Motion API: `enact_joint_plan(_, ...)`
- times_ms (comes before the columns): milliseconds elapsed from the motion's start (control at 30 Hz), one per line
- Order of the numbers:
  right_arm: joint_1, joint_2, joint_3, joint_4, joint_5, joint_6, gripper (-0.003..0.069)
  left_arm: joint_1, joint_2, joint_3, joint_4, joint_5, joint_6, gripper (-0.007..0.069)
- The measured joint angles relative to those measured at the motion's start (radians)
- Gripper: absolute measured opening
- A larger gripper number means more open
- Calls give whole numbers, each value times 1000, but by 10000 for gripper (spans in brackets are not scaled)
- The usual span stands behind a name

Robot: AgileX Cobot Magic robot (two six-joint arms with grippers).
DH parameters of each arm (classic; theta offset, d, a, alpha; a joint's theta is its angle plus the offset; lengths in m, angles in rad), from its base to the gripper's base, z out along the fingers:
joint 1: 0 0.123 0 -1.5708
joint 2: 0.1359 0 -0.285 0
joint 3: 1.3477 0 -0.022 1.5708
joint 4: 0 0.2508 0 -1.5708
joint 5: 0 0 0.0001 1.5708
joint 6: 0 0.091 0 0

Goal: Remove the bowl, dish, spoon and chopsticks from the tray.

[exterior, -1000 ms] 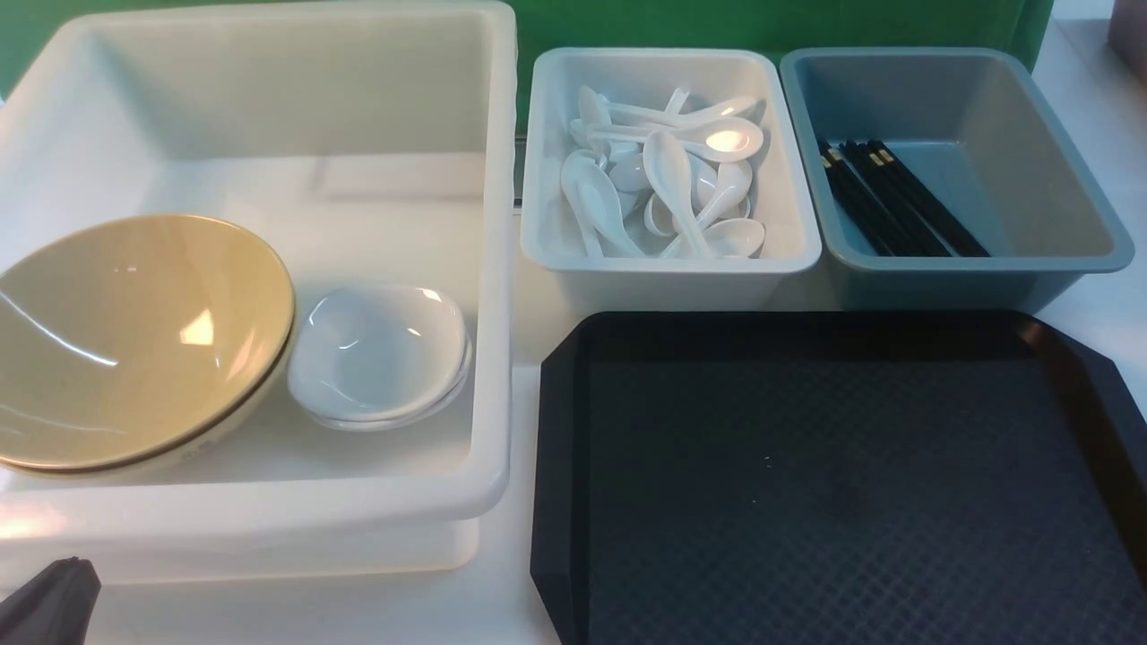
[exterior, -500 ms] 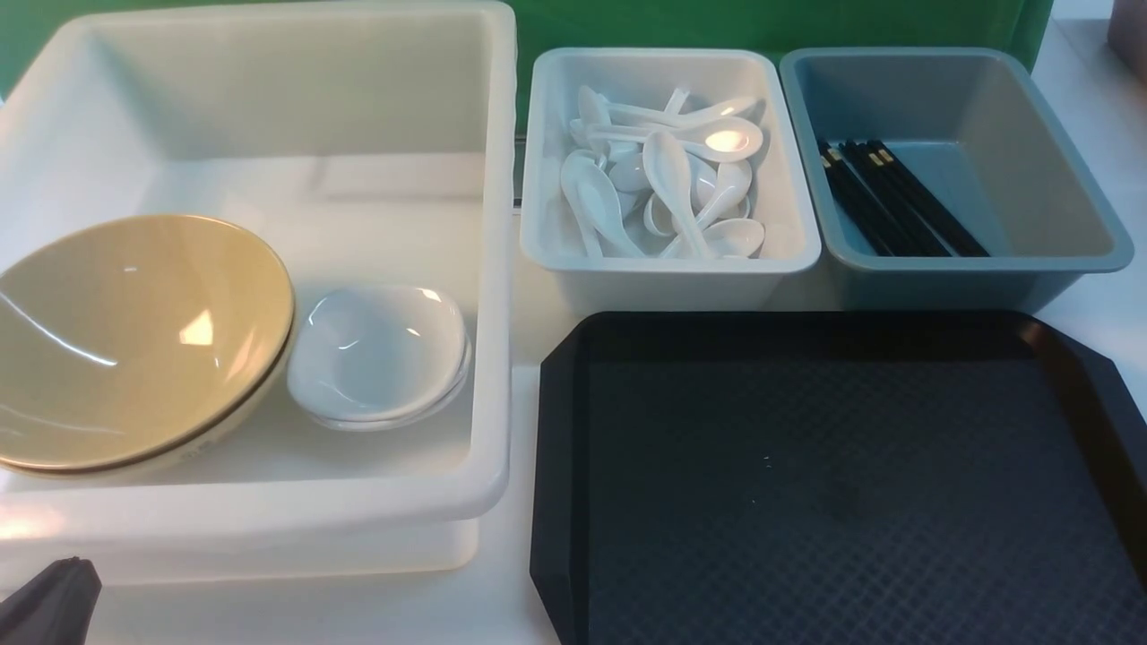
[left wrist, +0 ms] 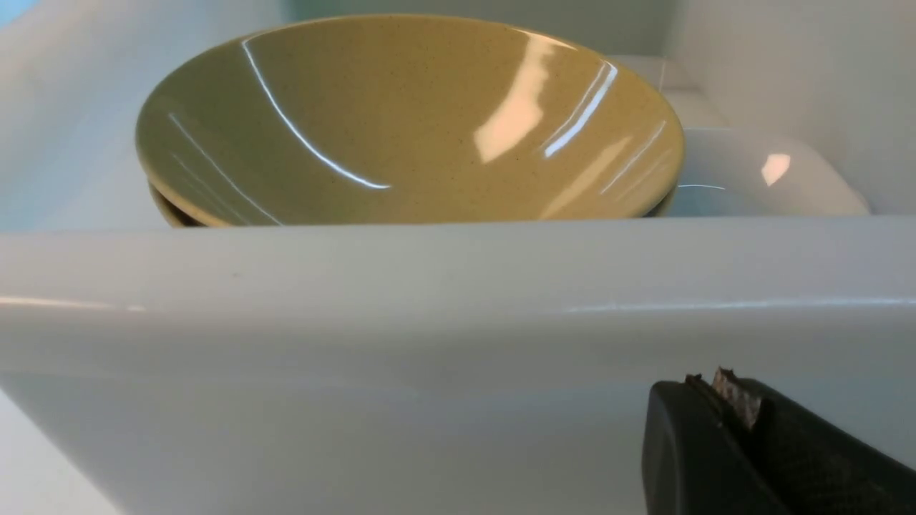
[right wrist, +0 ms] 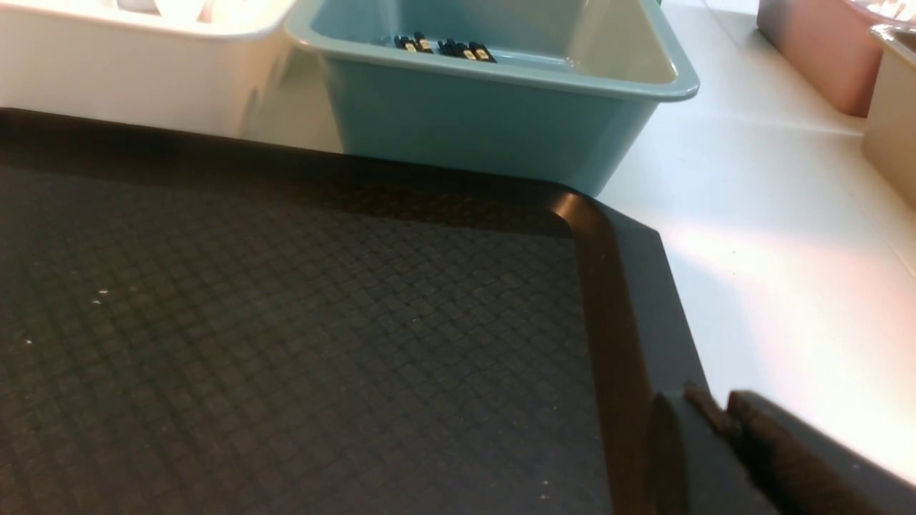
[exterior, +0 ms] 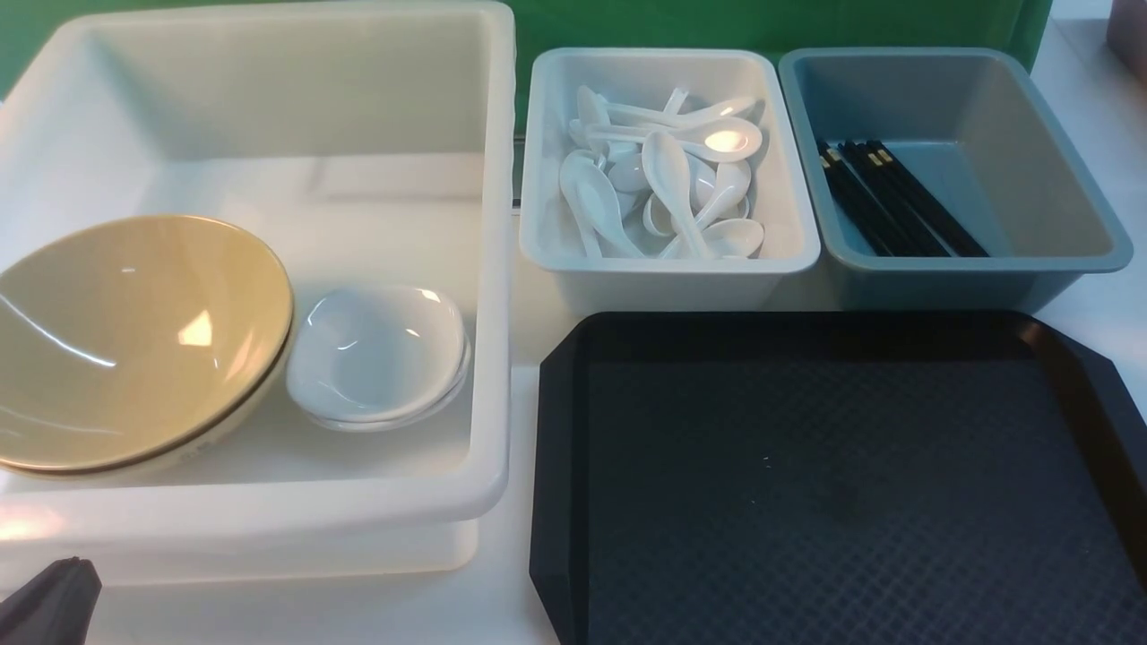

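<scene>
1. The left gripper sits in the lower left corner of the front view, its dark jaws pressed together on nothing, parked just outside the near wall of the large white plastic tub; it looks retired from work.
2. The right gripper shows only in the lower right of its wrist view, over the tray's corner. Its jaws look nearly together with nothing between them, though I cannot tell for sure.
3. The large flat black diamond-textured tray fills the lower right of the front view, bare, so clearing seems finished.
4. The wide glossy tan-yellow bowl leans at the tub's left, nested on a twin, beside the small white rounded-square dish, stacked to save room.
5. Upper centre, white plastic soup spoons pile in a pale tub; upper right, thin black chopsticks lie together in a grey-blue tub, sorted by kind.
</scene>
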Motion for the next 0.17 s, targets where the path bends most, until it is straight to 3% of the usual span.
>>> enact_joint_plan(167, 0, 0, 0, 0, 0, 0, 99, 0, 0, 0, 0, 0, 0, -11)
